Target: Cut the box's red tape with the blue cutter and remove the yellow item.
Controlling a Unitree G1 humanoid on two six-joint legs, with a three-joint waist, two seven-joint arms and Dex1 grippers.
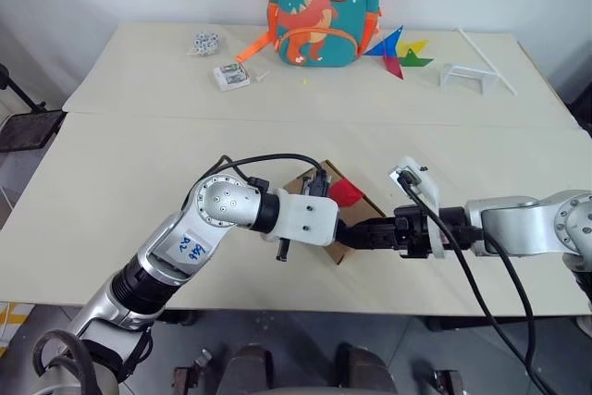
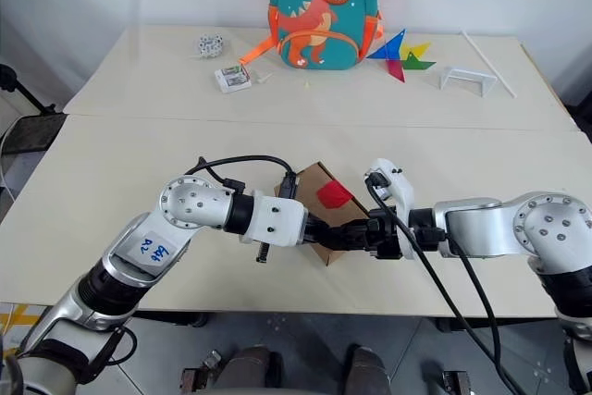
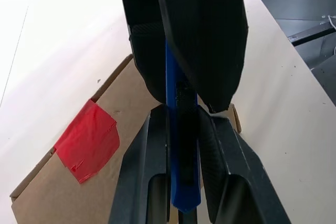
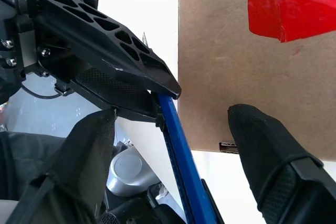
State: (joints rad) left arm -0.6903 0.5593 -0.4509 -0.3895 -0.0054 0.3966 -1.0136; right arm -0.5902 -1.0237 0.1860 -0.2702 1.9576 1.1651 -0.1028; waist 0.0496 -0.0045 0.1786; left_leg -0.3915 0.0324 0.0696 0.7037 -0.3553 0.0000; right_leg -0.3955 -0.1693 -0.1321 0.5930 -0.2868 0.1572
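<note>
On the pale cream desk [image 1: 111, 182], the left claw [image 3: 181, 145] reaches in from nine o'clock and is clamped on the slim blue pen-shaped cutter [image 3: 181, 129], which runs lengthwise between its two black fingers [image 3: 144, 171]. Just past it, at the centre near the front edge of the desk, lies the small brown corrugated cardboard box [image 2: 319, 182], its flaps folded down. A short bright red strip of tape [image 2: 333, 194] sits on the top face toward three o'clock, wrapping over one edge. The cutter is held over the near side of the box, apart from the tape.

The right claw [image 4: 173, 129] comes in from three o'clock to meet the left one. Its black fingers [image 4: 265, 150] stand apart on either side of the blue cutter; I cannot tell whether either finger touches it. One finger lies in front of the box's near edge.

At twelve o'clock, along the back of the desk, stands a teal backpack with an orange dinosaur [image 1: 319, 6], with a small clear packet [image 1: 230, 76] at about eleven o'clock, a coloured pinwheel [image 1: 400, 51] just right of the backpack, and a white frame [image 1: 467, 76] toward two o'clock.
</note>
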